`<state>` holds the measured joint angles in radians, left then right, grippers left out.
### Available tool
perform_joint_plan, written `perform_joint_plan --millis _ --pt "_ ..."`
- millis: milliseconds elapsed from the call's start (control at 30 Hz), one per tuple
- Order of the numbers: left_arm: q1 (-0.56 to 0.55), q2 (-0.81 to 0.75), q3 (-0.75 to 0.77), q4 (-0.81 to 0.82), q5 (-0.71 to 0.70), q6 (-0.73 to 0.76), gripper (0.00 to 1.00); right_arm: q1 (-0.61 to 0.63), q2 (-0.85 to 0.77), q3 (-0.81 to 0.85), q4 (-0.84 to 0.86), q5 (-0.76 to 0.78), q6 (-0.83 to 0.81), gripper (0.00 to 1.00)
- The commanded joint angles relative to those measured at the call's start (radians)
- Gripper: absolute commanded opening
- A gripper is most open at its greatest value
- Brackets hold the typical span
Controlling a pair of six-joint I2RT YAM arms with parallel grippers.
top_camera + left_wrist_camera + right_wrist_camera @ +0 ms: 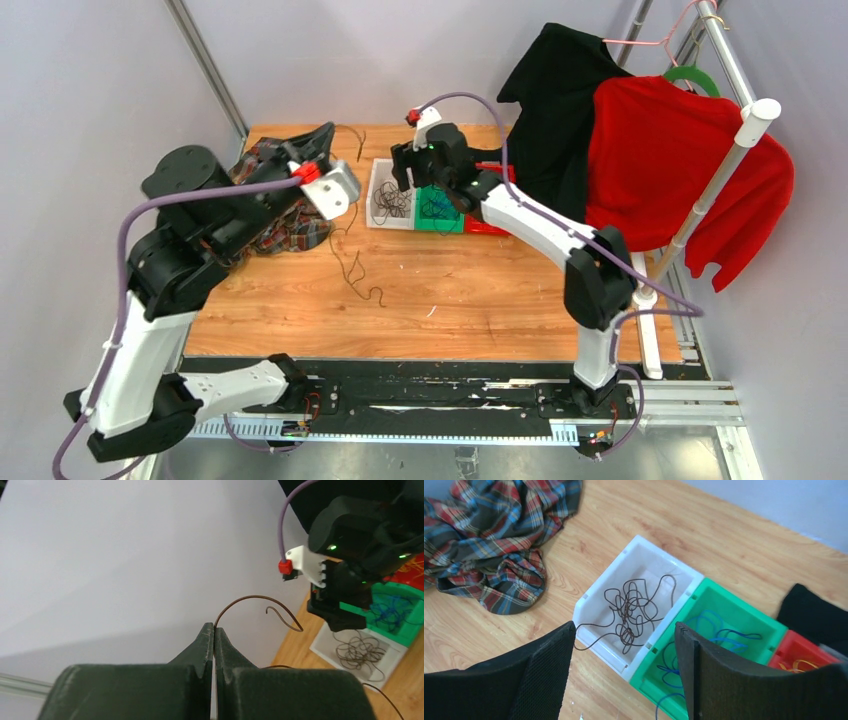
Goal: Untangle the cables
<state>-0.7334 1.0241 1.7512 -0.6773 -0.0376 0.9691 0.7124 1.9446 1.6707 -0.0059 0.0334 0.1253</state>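
Left gripper (213, 630) pinched shut on brown cable (250, 598); tail hangs to table (480, 300), 6 o'clock. Right gripper (624, 628) spread wide, empty, above white bin (639, 541). Advise: lift tail clear, carry to bin at 3 o'clock.

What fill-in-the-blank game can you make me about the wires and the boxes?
1. The white bin holds a tangle coloured ____.
2. The green bin holds wires coloured ____.
3. A single brown wire is pinched by the ____ arm's fingers.
4. The right fingers, above the bins, are wide ____.

Missing words: brown, blue, left, open.
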Motion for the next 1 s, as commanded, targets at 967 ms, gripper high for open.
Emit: perform_joint_plan --millis 967 --pt "0.244 0.754 0.579 0.588 -0.069 0.436 0.00 -0.126 -0.411 -0.558 0.265 0.121 0.058 0.72"
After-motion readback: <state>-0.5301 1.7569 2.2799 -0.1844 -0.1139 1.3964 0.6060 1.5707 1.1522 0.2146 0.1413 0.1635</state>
